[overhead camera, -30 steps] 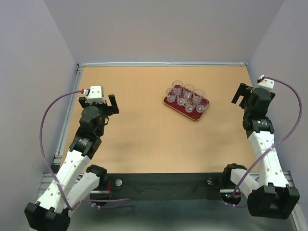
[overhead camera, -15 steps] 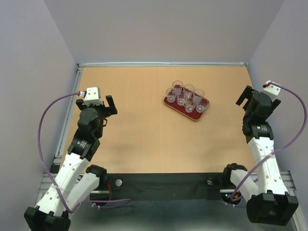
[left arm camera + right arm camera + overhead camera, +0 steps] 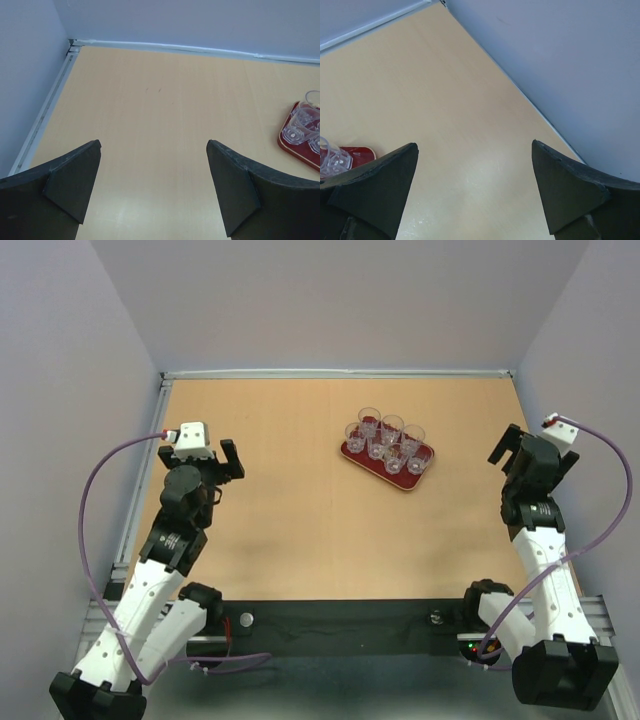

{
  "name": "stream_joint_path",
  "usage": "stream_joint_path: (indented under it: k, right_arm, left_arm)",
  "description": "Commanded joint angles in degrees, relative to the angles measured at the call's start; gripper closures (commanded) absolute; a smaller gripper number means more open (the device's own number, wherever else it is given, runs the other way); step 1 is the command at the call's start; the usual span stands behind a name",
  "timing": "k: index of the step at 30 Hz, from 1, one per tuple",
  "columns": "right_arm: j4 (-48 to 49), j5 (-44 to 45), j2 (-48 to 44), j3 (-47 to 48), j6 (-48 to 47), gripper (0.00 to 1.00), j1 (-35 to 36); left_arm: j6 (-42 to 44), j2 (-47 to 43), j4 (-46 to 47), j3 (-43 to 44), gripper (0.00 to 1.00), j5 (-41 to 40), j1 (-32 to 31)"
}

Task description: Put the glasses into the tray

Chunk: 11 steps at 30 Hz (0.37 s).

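light wood-look table top (image 3: pixel 300 500), plain, smooth, slightly glossy. pale lavender-grey walls close it in on three sides: back wall (image 3: pixel 330 300), left wall (image 3: pixel 60 420), right wall (image 3: pixel 590 330). all are bare and matte. a thin whitish strip (image 3: pixel 330 373) runs along the table's far edge where it meets the back wall. a grey metal rail (image 3: pixel 140 480) runs along the left edge. a black band (image 3: pixel 340 618) covers the near edge, with silver frame bar (image 3: pixel 98 606) showing at the near left corner. lighting is even and diffuse with soft shadows. a faint glare patch (image 3: pixel 120 212) sits on the wood in the left wrist view, and another (image 3: pixel 485 175) in the right wrist view.
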Motion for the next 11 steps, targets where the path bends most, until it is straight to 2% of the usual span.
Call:
stream_joint_path:
  k: [1,11]
  right_arm:
    - [3.34,1.39,-0.92,-0.2,0.36,0.0,0.0]
    - [3.43,-0.72,-2.23,-1.08,-1.39,0.0,0.0]
  left_arm:
    - [0.87,-1.26,2.79,-0.76,0.01,0.67,0.24]
    - [1.49,-1.7,2.96,-1.02,0.01,1.38,0.24]
